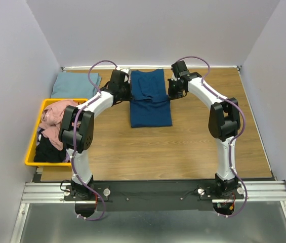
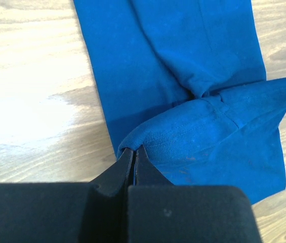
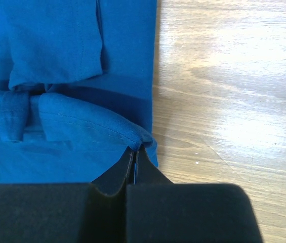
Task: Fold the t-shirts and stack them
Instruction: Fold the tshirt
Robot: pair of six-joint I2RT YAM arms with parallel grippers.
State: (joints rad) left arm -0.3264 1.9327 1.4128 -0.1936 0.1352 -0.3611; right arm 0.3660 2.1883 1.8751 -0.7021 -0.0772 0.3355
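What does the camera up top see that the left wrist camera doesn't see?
Only the top camera shows the yellow bin with a pink shirt and a black shirt in it, a folded grey-blue shirt behind the bin, and the right hand. Only the left wrist camera shows, up close, the left hand pinched shut on a lifted edge of the blue shirt. Both show the blue shirt and the wooden table.
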